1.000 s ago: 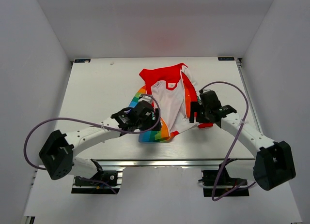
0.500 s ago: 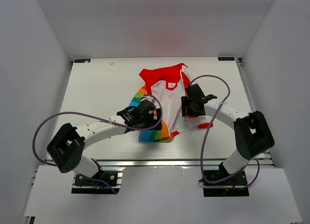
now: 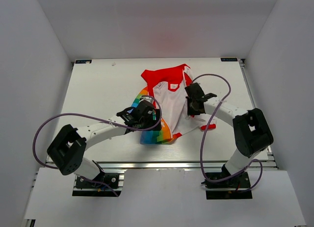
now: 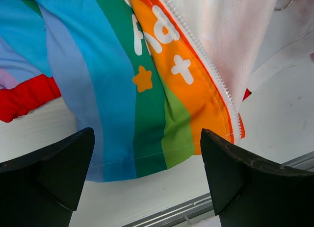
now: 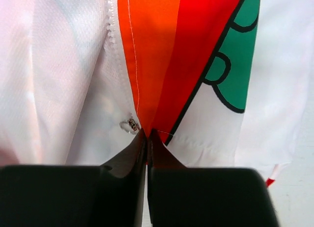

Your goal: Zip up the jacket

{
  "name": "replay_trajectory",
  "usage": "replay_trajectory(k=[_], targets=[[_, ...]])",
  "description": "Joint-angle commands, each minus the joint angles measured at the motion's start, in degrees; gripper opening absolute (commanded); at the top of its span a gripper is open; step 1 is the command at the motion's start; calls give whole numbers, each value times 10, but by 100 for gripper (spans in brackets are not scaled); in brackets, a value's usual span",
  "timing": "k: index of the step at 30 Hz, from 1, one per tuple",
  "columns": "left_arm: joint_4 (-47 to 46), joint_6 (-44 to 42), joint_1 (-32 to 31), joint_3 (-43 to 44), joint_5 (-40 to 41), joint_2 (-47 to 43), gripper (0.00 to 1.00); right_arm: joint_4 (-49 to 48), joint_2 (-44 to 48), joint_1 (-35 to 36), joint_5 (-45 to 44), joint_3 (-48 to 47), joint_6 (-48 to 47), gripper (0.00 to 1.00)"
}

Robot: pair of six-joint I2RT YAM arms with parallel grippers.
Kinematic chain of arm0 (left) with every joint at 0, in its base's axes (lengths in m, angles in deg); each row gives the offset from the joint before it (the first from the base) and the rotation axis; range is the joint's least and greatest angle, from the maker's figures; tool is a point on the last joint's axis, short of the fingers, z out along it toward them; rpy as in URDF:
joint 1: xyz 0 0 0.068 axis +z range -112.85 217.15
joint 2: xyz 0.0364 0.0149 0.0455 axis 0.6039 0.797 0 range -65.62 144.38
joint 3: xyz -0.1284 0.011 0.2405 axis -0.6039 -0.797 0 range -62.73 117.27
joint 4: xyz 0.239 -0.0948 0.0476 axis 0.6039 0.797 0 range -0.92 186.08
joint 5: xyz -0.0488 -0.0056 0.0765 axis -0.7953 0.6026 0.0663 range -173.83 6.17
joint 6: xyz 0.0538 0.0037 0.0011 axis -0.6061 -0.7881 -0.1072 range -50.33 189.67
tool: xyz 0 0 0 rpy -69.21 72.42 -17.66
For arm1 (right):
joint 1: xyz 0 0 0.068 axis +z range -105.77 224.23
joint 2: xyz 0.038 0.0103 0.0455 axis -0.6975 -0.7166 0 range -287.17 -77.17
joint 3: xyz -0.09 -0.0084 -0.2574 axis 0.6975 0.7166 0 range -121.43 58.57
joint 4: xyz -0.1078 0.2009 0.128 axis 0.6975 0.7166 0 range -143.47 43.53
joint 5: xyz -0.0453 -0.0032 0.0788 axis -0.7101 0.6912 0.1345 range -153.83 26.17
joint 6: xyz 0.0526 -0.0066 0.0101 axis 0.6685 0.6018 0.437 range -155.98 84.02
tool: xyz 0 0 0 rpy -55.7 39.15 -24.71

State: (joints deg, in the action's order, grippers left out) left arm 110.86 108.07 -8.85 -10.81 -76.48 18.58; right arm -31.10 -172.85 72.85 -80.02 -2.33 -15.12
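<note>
The jacket lies open on the table, red hood at the far end, rainbow panel toward me. My left gripper hovers open over the rainbow hem, its fingers wide apart and nothing between them. The white zipper teeth run down the orange stripe's edge. My right gripper sits on the jacket's right front panel. Its jaws are shut, pinching the orange-red fabric edge at the tips. A small metal zipper slider lies just left of the tips.
A red cuff lies on the table right of the jacket, another red cuff at the left. The table's front metal rail runs just below the hem. White walls enclose the table.
My right gripper has moved left and away from me onto the jacket's right front edge and closed from wide open. The left gripper has stayed open, shifting slightly.
</note>
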Motion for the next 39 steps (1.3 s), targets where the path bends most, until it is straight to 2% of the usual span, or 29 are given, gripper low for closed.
replay_trajectory(k=[1, 4, 7, 13, 15, 17, 21, 22, 24, 25, 26, 33, 39], targets=[[-15, -4, 5, -9, -5, -26, 98, 28, 50, 1, -8, -26, 4, 0], [-16, -6, 5, -9, -5, -26, 98, 72, 92, 1, 24, -26, -3, 0], [-15, -8, 6, -9, -4, -27, 98, 112, 142, 1, 127, 8, -16, 0], [-14, -16, 6, -10, -6, -13, 98, 97, 251, 11, 316, 172, -36, 0], [-15, -17, 7, -9, -8, -8, 98, 80, 266, 13, 329, 205, -35, 0], [-17, -19, 7, -9, -12, -4, 97, 76, 265, 14, 315, 235, -30, 1], [-23, -19, 7, -12, -17, 0, 97, 58, 244, 19, 290, 249, -25, 9], [-22, -19, 7, -11, -18, 0, 97, 59, 239, 19, 277, 246, -26, 24], [-17, -20, 7, -9, -17, 0, 97, 62, 241, 24, 271, 238, -29, 33], [-17, -21, 7, -9, -18, -1, 97, 61, 251, 26, 268, 237, -30, 44], [-17, -22, 7, -9, -19, -4, 97, 61, 256, 28, 266, 236, -30, 47], [-13, -22, 8, -14, -27, -11, 97, 74, 287, 78, 187, 222, -19, 51], [-14, -19, 7, -27, -29, -26, 97, 75, 248, 114, 134, 211, -5, 52]])
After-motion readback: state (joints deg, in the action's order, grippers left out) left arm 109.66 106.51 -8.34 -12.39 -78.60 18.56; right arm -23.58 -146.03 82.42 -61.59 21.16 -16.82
